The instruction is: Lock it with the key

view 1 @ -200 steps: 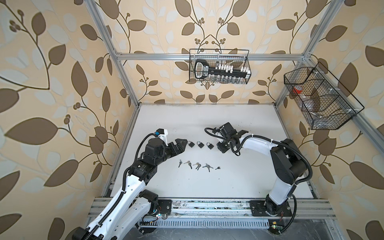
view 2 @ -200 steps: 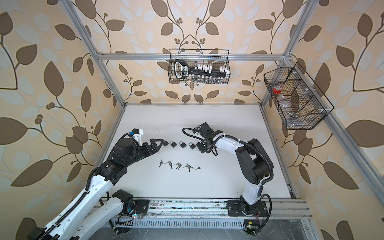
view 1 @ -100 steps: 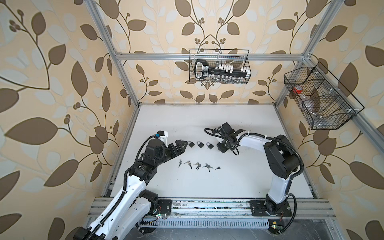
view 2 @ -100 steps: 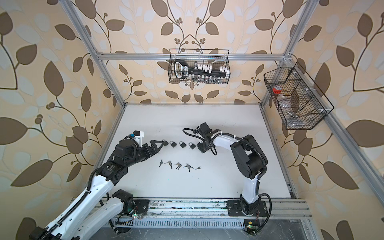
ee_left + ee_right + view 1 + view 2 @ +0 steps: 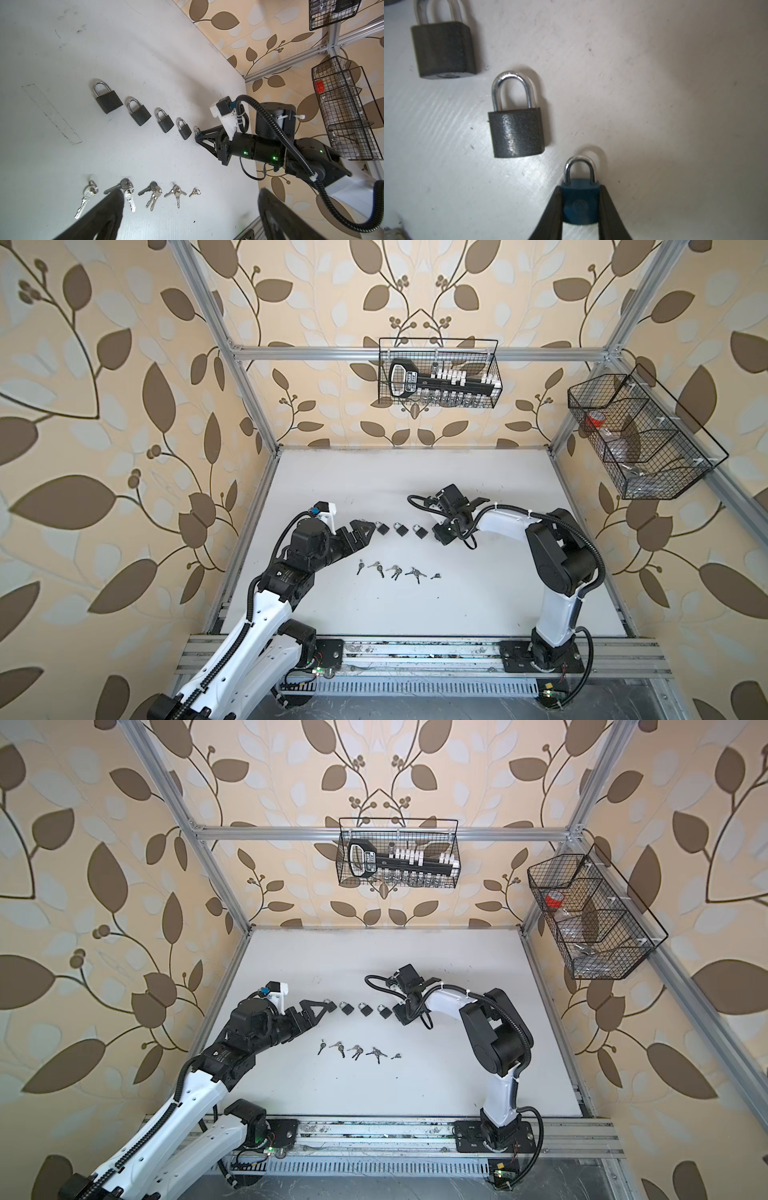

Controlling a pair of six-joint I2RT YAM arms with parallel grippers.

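Nearest the arm bases, five sets of keys (image 5: 395, 571) lie in a row on the table (image 5: 478, 605). The smallest key (image 5: 195, 192) is at the right end in both top views, just beside a bigger bunch.

Beyond them runs the row of padlocks (image 5: 140, 116). The left jaws are spread wide and empty over its left end, by the largest padlock (image 5: 109, 101). At the right end the right jaws pinch the smallest padlock (image 5: 580, 203) by the sides of its body, with its shackle pointing away from the wrist. It is not lifted off the table.

Farthest back hangs a wire basket (image 5: 388, 400).

Several things could go wrong. The tiny key lies flat, so wide jaws may skid over it or catch the neighbouring bunch, which likely would not fit. The padlock's underside faces into the right jaws, which may block the key. A push there could twist the lock out of the pinch.
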